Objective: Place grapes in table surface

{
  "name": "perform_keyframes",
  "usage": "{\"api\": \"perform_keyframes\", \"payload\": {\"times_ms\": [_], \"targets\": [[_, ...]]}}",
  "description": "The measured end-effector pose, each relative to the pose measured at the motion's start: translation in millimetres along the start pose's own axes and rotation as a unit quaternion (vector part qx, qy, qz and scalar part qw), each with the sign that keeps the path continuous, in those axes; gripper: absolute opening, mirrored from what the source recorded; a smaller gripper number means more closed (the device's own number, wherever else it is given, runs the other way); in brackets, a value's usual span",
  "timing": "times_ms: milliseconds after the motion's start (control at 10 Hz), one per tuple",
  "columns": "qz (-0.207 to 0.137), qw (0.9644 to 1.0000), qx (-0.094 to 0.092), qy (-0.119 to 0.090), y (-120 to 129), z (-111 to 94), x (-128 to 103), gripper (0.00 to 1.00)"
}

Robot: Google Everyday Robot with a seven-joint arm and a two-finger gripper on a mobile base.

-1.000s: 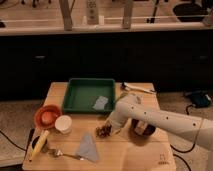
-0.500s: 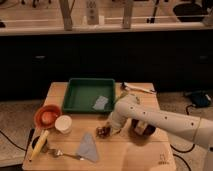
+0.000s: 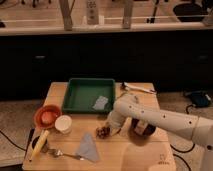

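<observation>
The grapes (image 3: pixel 103 131), a small dark reddish-purple bunch, are low over or on the table surface (image 3: pixel 125 155), the light tan wooden top, just in front of the green tray (image 3: pixel 75 95). My gripper (image 3: pixel 107 128) comes in from the right on the white arm (image 3: pixel 165 120) and is right at the grapes, on their right upper side. The arm hides most of the gripper.
A grey-blue cloth (image 3: pixel 101 103) lies in the green tray and another (image 3: pixel 88 148) near the front edge. A red bowl (image 3: pixel 46 116), a white cup (image 3: pixel 63 124), a banana (image 3: pixel 39 145) and a fork (image 3: pixel 60 153) sit at the left. A dark bowl (image 3: pixel 141 129) sits behind the arm.
</observation>
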Motion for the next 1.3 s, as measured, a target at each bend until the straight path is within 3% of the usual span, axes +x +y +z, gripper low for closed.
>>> {"api": "perform_keyframes", "payload": {"times_ms": [200, 500, 800, 1300], "targets": [[-0.015, 0.9999, 0.000, -0.001, -4, -10, -9, 0.00], [-0.041, 0.9992, 0.002, 0.003, -10, -48, -29, 0.00], [-0.055, 0.9984, 0.006, 0.008, -14, -69, -41, 0.00], [-0.063, 0.9980, 0.008, 0.010, -13, -82, -51, 0.00]]}}
